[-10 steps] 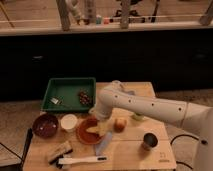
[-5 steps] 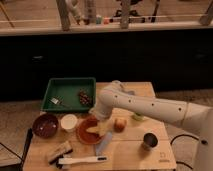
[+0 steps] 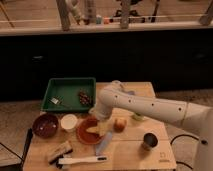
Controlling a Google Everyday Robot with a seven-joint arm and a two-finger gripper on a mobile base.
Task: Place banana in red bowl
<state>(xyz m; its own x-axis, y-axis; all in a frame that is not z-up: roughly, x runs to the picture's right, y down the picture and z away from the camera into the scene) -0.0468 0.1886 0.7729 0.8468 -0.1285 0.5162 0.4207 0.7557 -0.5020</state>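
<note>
The red bowl (image 3: 86, 134) is a shallow orange-red dish on the wooden table, left of centre. The pale yellow banana (image 3: 96, 129) lies in it, towards its right side. My gripper (image 3: 101, 120) hangs at the end of the white arm, right above the bowl's right rim and the banana. The arm reaches in from the right.
A dark maroon bowl (image 3: 45, 125) and a small white cup (image 3: 68, 121) stand left of the red bowl. A green tray (image 3: 67, 93) with a fork and a dark object is behind. A round yellow-orange fruit (image 3: 119, 124), a metal cup (image 3: 149, 141), a blue strip (image 3: 102, 144) and a brush (image 3: 80, 160) lie around.
</note>
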